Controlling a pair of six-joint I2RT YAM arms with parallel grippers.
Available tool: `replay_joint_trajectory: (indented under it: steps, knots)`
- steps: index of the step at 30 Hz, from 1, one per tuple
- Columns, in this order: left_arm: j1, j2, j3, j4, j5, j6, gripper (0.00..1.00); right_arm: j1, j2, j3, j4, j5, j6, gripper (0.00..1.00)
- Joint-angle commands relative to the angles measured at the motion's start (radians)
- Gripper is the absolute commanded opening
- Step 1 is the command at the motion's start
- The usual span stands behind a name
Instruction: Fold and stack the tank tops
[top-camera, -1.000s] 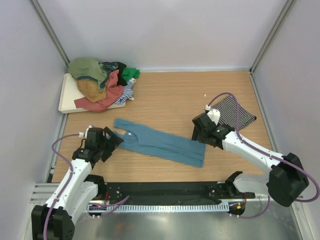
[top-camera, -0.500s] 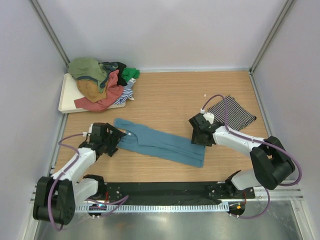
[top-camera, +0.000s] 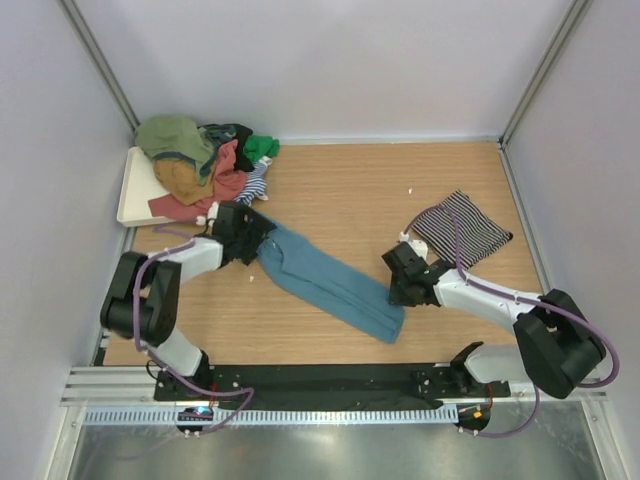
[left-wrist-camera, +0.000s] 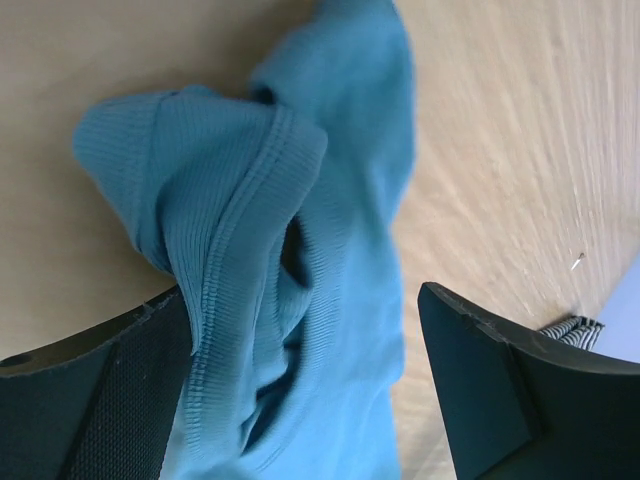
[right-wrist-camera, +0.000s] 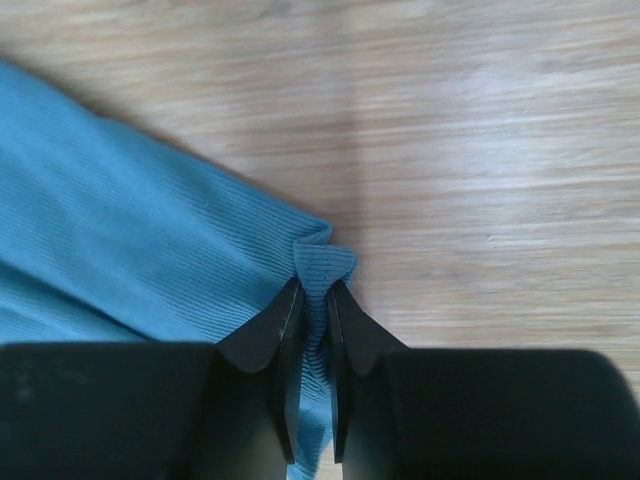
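Overhead, the teal top (top-camera: 330, 285) slants across the table (top-camera: 350, 190) from far left to near right, left gripper (top-camera: 256, 240) at its far end, right gripper (top-camera: 398, 295) at its near corner. Left wrist: fingers (left-wrist-camera: 90, 400) spread astride bunched straps. Right wrist: fingers pinch the corner.

— What's lying on the wooden tabletop (top-camera: 350, 190)?
— A teal tank top (top-camera: 325, 280) stretched diagonally across the middle, a striped tank top (top-camera: 470, 228) flat on the right, and a white tray (top-camera: 135, 195) at the far left.
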Motion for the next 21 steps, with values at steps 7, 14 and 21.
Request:
replay_joint_trajectory:
  steps: [7, 14, 21]
  knots:
    - [-0.194, 0.489, 0.536, -0.047, 0.017, 0.158, 0.85, 0.187, -0.035, -0.043, 0.055, -0.119, 0.097, 0.20]
    - [-0.208, 0.796, 1.060, -0.178, 0.123, 0.260, 0.72, 0.353, -0.003, 0.021, 0.098, -0.114, 0.194, 0.34]
    - [-0.208, 0.786, 1.195, -0.246, 0.111, 0.424, 0.75, 0.359, -0.082, 0.047, 0.068, 0.013, 0.189, 0.64]
